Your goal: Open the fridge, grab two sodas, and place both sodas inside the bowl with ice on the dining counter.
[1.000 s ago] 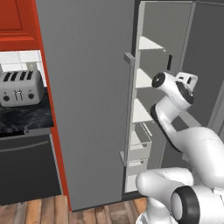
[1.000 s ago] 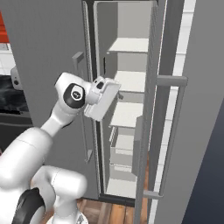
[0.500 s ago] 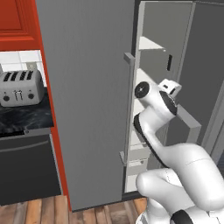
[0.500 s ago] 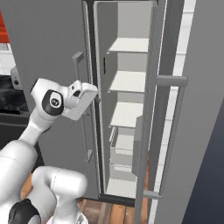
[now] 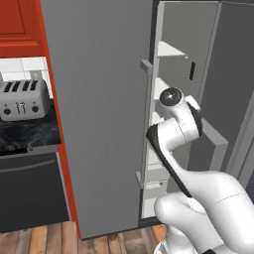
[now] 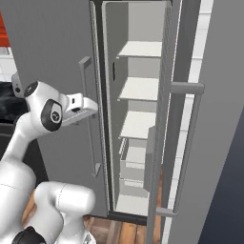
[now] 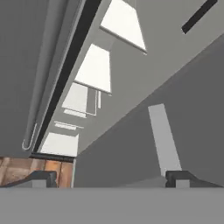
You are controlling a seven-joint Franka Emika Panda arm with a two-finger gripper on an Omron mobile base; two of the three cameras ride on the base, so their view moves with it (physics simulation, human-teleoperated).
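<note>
The fridge [image 5: 104,114] is a tall grey double-door unit. Its left door is shut and its right door [image 6: 164,124] stands ajar. Through the gap I see bare white shelves [image 6: 140,88] and low drawers [image 6: 135,162]. My gripper [image 6: 94,107] hovers in front of the left door's bar handle [image 6: 87,114], just left of the gap. In the hand view my gripper [image 7: 111,178] is open, with wide-set fingertips [image 7: 43,177] and nothing between them. The sodas, the bowl with ice and the dining counter are out of view.
The right door's long bar handle [image 6: 190,143] juts out to the right of the gap. A toaster [image 5: 22,99] stands on the black marble worktop [image 5: 30,134] at the left, under red cabinets [image 5: 20,25]. Wooden floor [image 5: 44,238] lies below.
My arm has drawn back to the left, carrying the hand from the fridge opening to the front of the left door's handle. The jaws stayed open and the right door's gap looks unchanged.
</note>
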